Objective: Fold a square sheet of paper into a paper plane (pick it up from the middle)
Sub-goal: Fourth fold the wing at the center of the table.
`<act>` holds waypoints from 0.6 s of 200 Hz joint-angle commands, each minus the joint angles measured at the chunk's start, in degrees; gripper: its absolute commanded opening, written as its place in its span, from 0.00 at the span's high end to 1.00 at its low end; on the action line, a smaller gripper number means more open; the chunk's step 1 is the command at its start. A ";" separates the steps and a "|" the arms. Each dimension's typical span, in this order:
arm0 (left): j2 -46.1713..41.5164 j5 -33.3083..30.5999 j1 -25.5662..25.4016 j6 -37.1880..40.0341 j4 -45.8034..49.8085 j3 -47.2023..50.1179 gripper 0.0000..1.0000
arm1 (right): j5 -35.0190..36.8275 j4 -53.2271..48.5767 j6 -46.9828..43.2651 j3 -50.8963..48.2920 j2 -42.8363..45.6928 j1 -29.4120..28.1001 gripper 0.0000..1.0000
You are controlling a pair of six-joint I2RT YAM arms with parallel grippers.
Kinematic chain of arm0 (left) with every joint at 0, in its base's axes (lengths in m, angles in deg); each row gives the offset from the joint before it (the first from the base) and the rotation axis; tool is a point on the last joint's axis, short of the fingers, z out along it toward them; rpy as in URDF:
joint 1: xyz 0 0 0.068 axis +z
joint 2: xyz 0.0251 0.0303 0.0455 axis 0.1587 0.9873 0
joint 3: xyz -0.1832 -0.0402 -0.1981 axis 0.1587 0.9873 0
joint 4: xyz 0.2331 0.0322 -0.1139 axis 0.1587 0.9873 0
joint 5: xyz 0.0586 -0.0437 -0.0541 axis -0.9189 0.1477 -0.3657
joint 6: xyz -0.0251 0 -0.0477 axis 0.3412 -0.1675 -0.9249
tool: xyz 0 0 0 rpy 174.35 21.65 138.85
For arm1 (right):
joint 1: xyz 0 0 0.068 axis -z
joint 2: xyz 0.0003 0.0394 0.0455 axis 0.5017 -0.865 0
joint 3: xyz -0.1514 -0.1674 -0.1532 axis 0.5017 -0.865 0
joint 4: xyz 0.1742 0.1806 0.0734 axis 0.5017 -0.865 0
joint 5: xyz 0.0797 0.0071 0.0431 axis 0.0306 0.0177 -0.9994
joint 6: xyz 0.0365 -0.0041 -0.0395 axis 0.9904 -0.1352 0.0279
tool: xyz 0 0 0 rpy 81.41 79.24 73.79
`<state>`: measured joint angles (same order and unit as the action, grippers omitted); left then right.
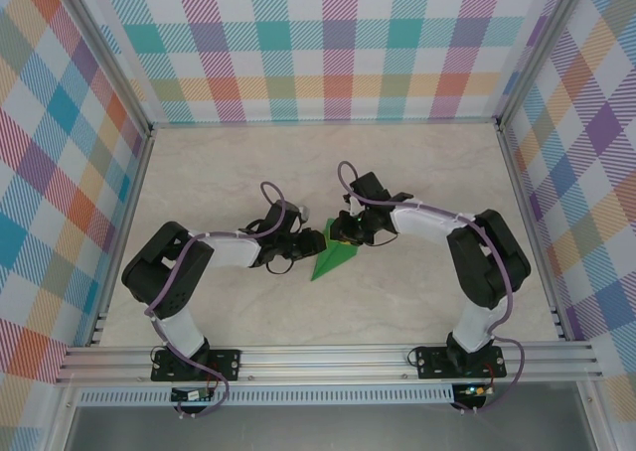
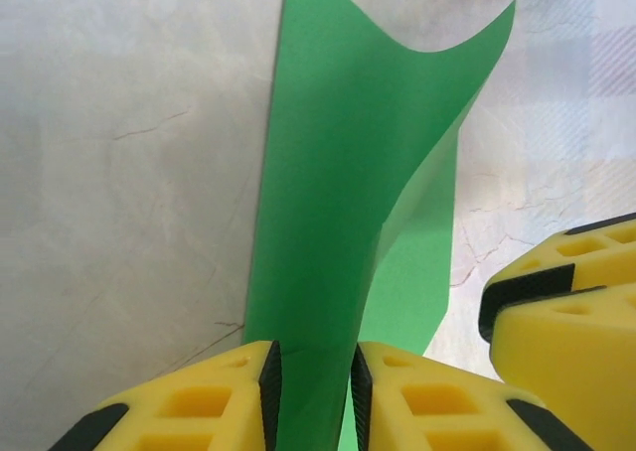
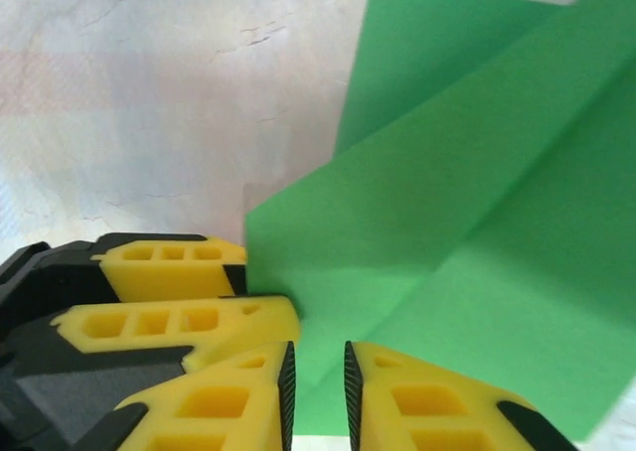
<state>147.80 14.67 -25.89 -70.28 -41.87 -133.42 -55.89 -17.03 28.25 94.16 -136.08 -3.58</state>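
The square sheet of paper [image 1: 331, 259] is bright green and folded into a narrow pointed wedge, its tip toward the near left. It lies mid-table between both arms. My left gripper [image 1: 301, 244] is at its left end. In the left wrist view the paper [image 2: 348, 173] rises as a curved fold straight out of the left gripper [image 2: 313, 362], whose pads are parted around it. My right gripper [image 1: 345, 234] hovers at the wedge's far end. Its pads [image 3: 316, 357] stand apart over the creased paper [image 3: 477, 203] with nothing between them. The left fingers [image 3: 169, 272] sit close beside it.
The table [image 1: 417, 173] has a pale marble-look top. Checkered walls [image 1: 328, 44] close it in at the back and both sides. An aluminium rail [image 1: 328, 357] runs along the near edge by the arm bases. The right gripper's fingers [image 2: 566, 302] show close to the left one.
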 commanded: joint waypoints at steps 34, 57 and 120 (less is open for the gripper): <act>-1.51 5.01 0.92 4.10 -3.70 -1.60 0.81 | 8.07 -5.37 2.86 -1.82 0.83 0.73 0.76; -1.92 6.22 0.92 5.14 -4.43 -1.69 0.89 | 8.19 -6.18 3.89 -1.46 -0.46 0.91 0.77; -0.81 9.73 0.40 8.29 -5.05 -2.73 0.94 | 5.91 -7.34 3.86 0.02 -4.38 1.05 0.82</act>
<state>147.78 21.67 -25.81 -64.69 -45.06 -134.32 -49.00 -22.41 31.77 92.78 -138.90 -2.88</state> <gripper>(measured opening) 0.062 0.184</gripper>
